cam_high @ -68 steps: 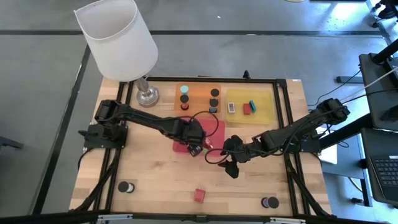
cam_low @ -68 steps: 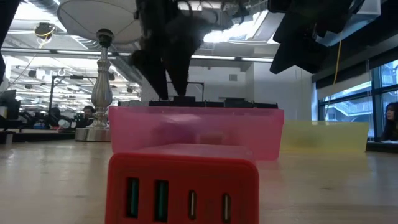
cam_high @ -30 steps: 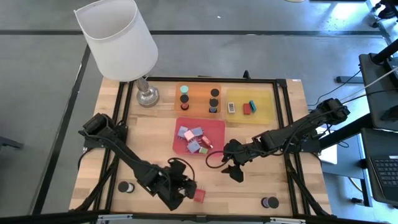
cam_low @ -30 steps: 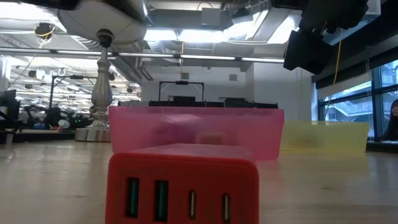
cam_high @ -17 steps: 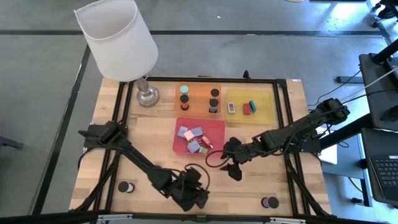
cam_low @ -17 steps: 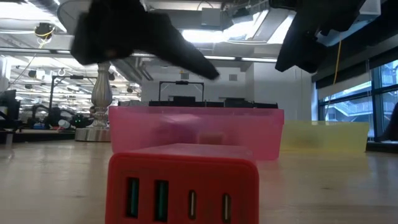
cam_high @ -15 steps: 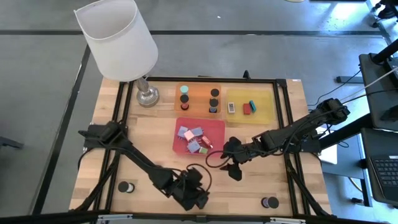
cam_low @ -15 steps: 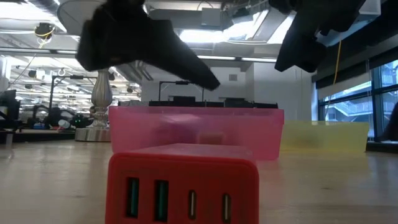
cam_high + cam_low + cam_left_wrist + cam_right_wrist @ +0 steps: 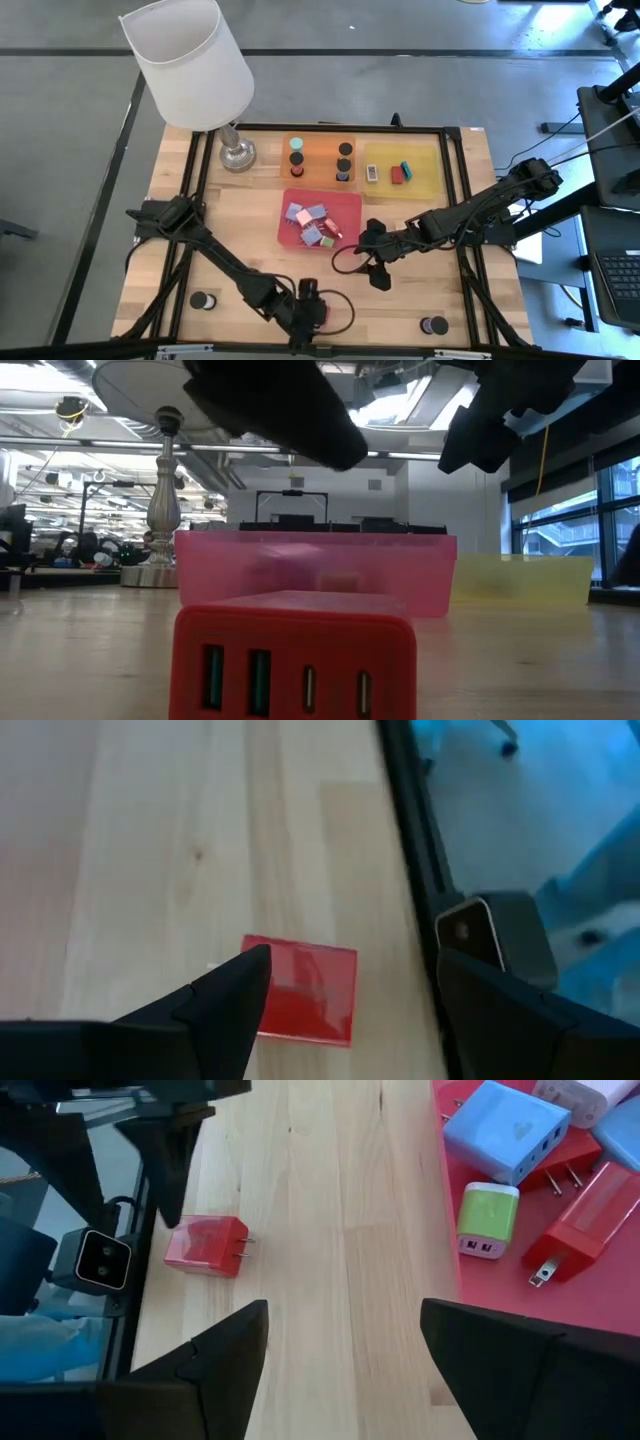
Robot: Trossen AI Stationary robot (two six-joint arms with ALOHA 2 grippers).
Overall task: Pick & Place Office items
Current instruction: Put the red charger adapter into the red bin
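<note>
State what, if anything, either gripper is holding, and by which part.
Nothing is held. The left gripper stands open above the red charger on the table; the right gripper hangs open and empty near the red tray.

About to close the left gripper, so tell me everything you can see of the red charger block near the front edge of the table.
The red charger block is a small glossy plastic cube with two metal prongs on one side and four ports on another. It lies alone on the bare wood table, close to the front rail. The left gripper hovers above it, fingers open and straddling it; nothing is seen touching it.
</note>
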